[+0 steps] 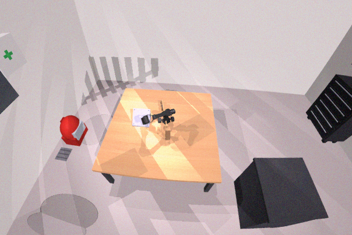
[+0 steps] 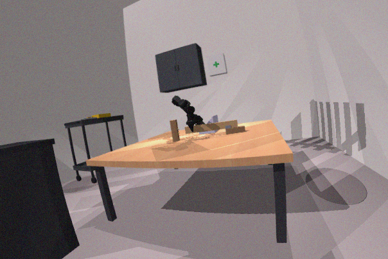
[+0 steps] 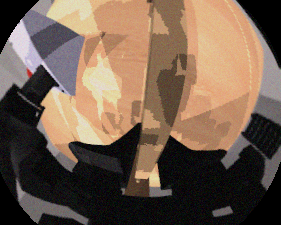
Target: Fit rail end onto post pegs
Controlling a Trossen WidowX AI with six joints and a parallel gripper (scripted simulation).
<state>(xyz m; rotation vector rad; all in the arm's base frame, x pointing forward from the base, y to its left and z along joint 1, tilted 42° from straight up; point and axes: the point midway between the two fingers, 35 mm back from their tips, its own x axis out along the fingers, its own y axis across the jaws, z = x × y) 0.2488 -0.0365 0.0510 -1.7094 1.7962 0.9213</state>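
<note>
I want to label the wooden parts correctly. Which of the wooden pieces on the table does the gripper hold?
The long rail: the gripper is shut on it. The upright post and the low footboard block stand free.

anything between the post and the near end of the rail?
Exterior view: only bare table between the post and the rail end, still apart. The tool is shut on the rail near that end.
</note>
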